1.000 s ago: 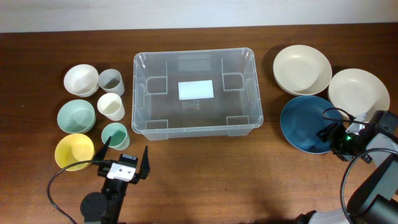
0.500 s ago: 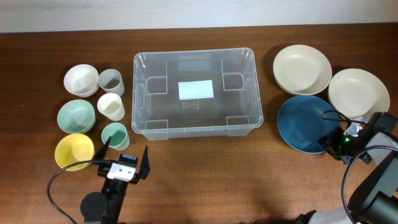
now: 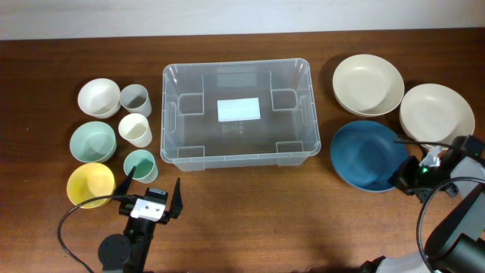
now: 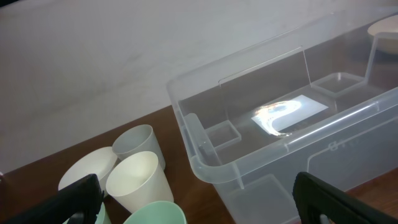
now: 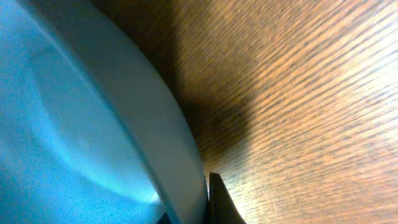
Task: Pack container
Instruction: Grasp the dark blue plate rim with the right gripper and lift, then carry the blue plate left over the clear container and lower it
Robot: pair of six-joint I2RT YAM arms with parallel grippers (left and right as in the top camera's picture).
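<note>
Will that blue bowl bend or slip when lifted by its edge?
Probably stiff: the blue bowl has a thick rim. Gripped at one edge by the right pincer, it may tilt. Its smooth surface could slip.

Setting: robotics lab bench, a staged tabletop rather than a lived-in kitchen.

- Two robot arms at the near edge, left arm [image 3: 121, 246] and right arm [image 3: 455, 227]. A black cable [image 3: 62, 227] loops loose over the dark wood table [image 3: 250, 220].
- Small green light [image 3: 424, 169] glowing on the right arm.
- Plain white wall [image 4: 93, 56] behind the table.
- Household ware laid out like test props, sorted by kind. Small bowls [image 3: 99, 97] and cups [image 3: 135, 129] are grouped left. Large bowls [image 3: 368, 85] and a blue bowl [image 3: 364, 155] sit right. A clear plastic bin [image 3: 239, 158] is squared up in the centre.
</note>
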